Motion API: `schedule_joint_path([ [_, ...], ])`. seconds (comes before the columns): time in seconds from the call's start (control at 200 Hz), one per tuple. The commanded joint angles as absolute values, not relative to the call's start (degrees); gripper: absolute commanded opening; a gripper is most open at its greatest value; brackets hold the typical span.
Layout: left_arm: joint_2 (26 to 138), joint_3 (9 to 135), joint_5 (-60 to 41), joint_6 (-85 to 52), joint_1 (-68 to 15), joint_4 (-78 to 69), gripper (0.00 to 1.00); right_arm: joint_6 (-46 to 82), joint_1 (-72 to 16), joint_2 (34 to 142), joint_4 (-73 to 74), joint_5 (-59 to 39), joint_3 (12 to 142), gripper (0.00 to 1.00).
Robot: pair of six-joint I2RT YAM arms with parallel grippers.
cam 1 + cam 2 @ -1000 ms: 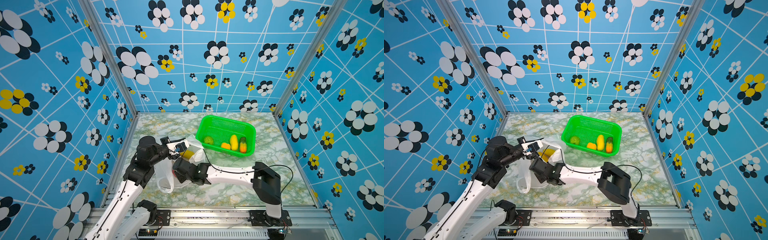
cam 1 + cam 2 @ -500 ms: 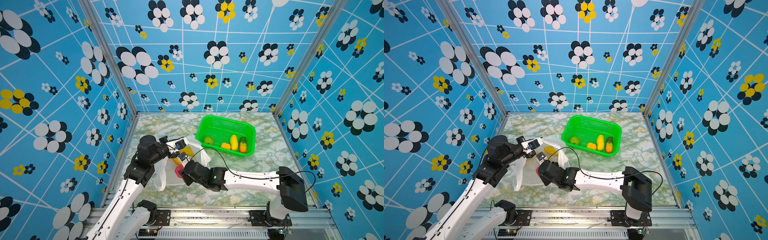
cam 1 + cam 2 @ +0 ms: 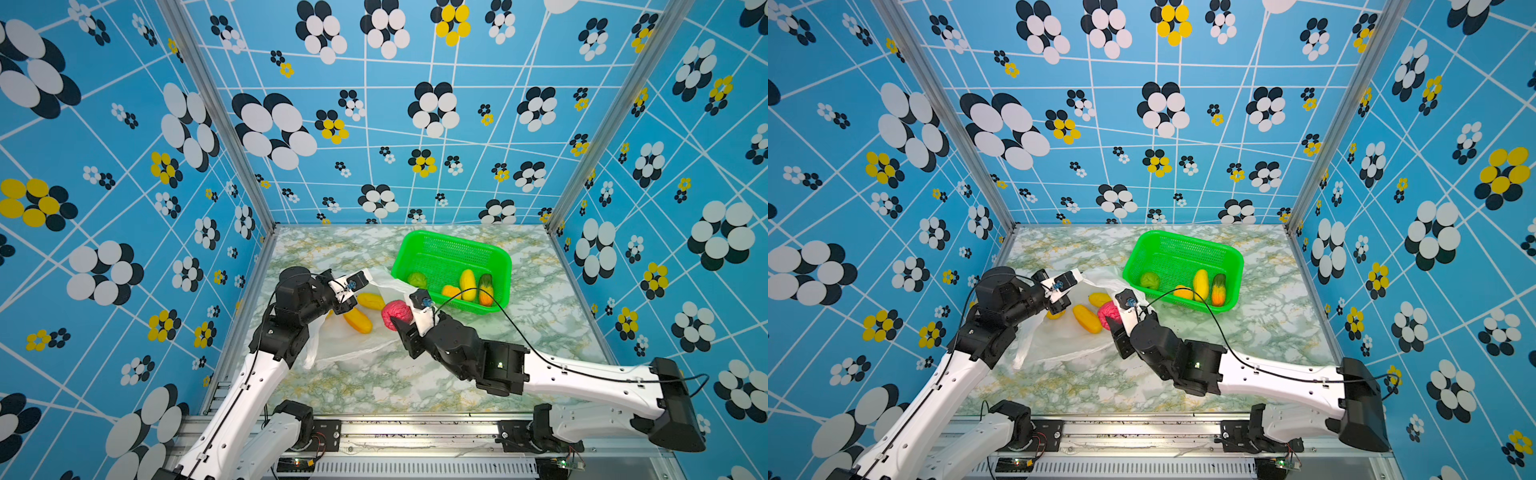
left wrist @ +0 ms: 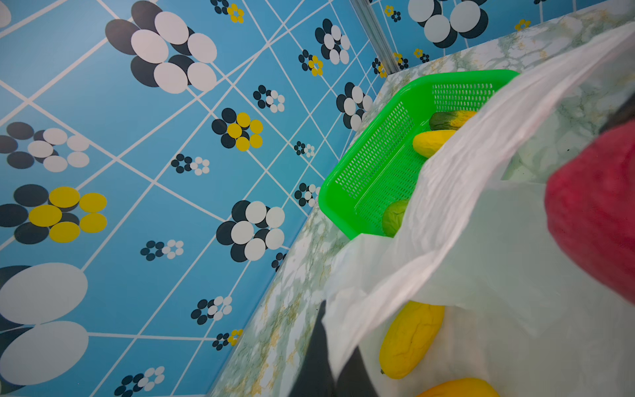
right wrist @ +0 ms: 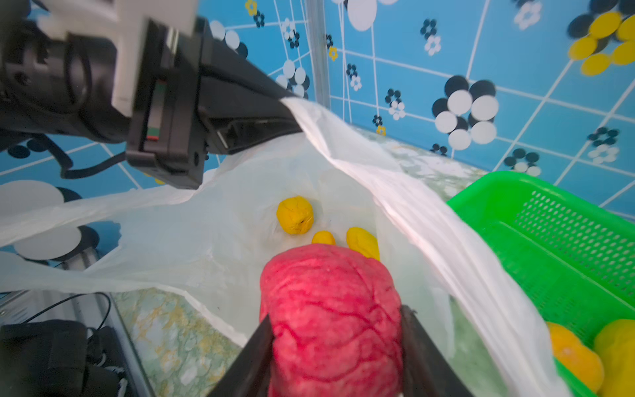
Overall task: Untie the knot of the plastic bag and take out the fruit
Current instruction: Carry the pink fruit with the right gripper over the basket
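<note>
The pink-red bumpy fruit (image 3: pixel 394 314) sits between the fingers of the right pincer (image 5: pixel 335 326), which is closed on its sides at a middling width. Its longer axis seems to run out along the fingers. It hangs just outside the corner of the green basket (image 3: pixel 454 239) that faces the plastic bag (image 3: pixel 353 345), so the move ahead looks like a short carry over that near rim, and the right arm is the nearer one.

The bag lies open and slack beside the basket. No knot shows at its mouth. The left pincer (image 3: pixel 360 279) is pinched tight on the bag's edge, holding it up on the side away from the basket. Three yellow fruits (image 3: pixel 358 320) lie inside the bag; four fruits lie in the basket.

The marbled worktop (image 3: pixel 540 324) beyond the basket is bare, and blue flowered walls (image 3: pixel 124 166) close it in.
</note>
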State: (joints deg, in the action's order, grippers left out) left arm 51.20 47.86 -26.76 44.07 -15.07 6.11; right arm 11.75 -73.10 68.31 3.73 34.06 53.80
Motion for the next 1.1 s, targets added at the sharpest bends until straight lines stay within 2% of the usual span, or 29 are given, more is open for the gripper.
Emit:
schedule_joint_path([
  [0.0, 51.15, 49.65, -28.63, 43.13, -14.76, 6.43, 0.00, 7.24, -72.07, 61.87, 8.69, 42.91, 50.47, 0.29],
  [0.18, 50.83, 49.75, -27.87, 43.62, -14.98, 7.08, 0.00, 10.29, -63.68, 54.58, 6.23, 43.81, 47.27, 0.30],
  [0.395, 50.65, 49.61, -27.87, 44.64, -15.47, 7.29, 0.00, 19.81, -49.95, 54.23, -2.16, 42.81, 47.40, 0.31],
  [0.86, 49.64, 48.87, -26.89, 46.74, -17.07, 7.49, 0.00, 31.40, -33.68, 74.73, -19.12, 30.16, 58.21, 0.25],
  [0.955, 49.70, 48.69, -27.23, 46.74, -17.05, 7.07, 0.00, 34.17, -29.81, 77.85, -19.46, 24.93, 57.95, 0.32],
  [1.095, 49.34, 48.62, -26.89, 47.03, -17.12, 7.30, 0.00, 37.94, -25.34, 82.74, -20.29, 17.70, 58.35, 0.32],
])
